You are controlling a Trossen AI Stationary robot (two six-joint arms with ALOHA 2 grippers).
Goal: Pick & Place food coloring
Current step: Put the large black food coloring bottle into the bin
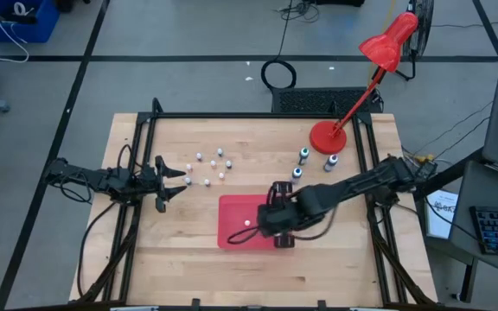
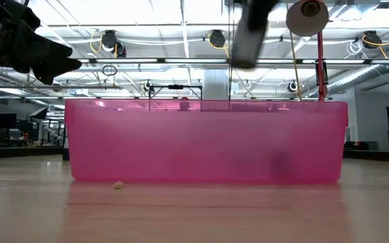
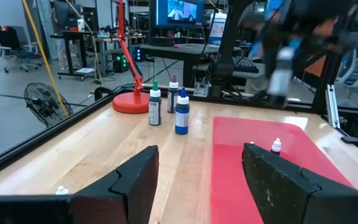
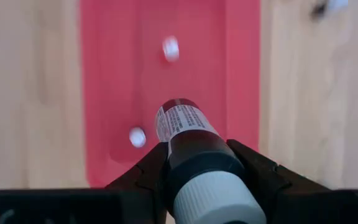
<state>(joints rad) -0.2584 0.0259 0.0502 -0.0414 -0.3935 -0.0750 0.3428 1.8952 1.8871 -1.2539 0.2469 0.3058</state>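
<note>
The wooden table (image 1: 188, 259) is framed by black rails, and a red desk lamp (image 1: 379, 69) is seen at its far right corner, its round base (image 1: 327, 136) resting on the wood. A flat red tray (image 1: 236, 216) lies near the middle of the table.

Above the right part of the tray the right arm is stretched in from the right edge. Its tool (image 4: 197, 171) is closed around one dark-bodied food coloring bottle (image 4: 194, 146) with a white cap and a printed label, held over the tray. From the high view the right side of the tray is covered by this arm and tool.

At the left edge of the table the left tool (image 1: 175, 179) is held wide apart with nothing between its fingers, pointed toward the scattered small bottles.

Three larger upright bottles are counted near the lamp base: one green-topped (image 3: 155, 106), one blue-topped (image 3: 182, 112) and one with a purple top (image 3: 173, 93), standing close together.

About eight tiny bottles (image 1: 210, 168) are seen scattered as white or pinkish dots on the bare wood between the left tool and the tray; the exact count cannot be told.

In the right wrist view two tiny white-capped bottles (image 4: 170, 48) are seen on the tray floor, apart from one another.
</note>
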